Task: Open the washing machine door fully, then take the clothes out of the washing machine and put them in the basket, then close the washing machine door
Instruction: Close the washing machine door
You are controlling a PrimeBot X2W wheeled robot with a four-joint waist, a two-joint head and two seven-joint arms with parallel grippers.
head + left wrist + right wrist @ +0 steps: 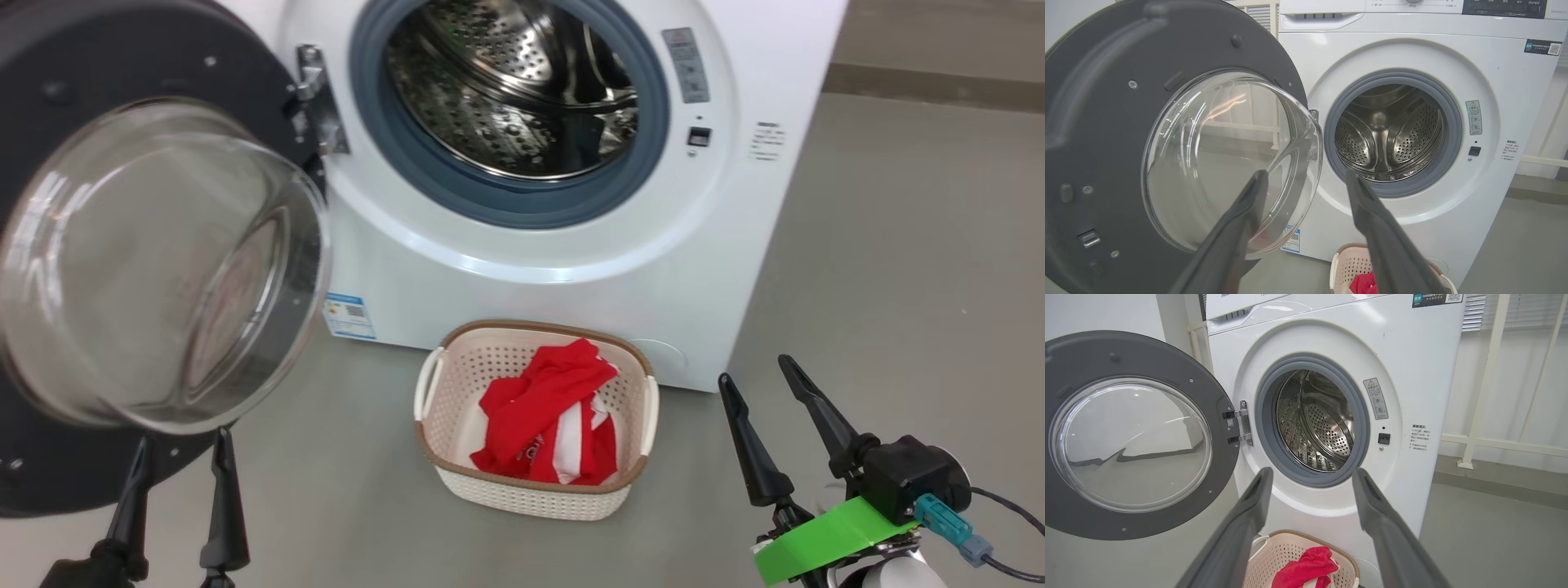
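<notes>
Grey floor [898, 286], pale wall. One washing machine [571, 269], drum bare. One washing machine door [49, 82] swung wide. One basket [531, 494] on floor before machine, clothes [547, 408] inside, one bundle. Two tools: left tool [184, 437], right tool [753, 369], both spread, empty. Left wrist view adds control panel [1502, 7]; right wrist view, white railing [1506, 444].

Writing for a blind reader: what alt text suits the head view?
Red clothes lie in the basket before the washer; its door stands wide open and the drum looks empty. The left pincer and right pincer are open.
</notes>
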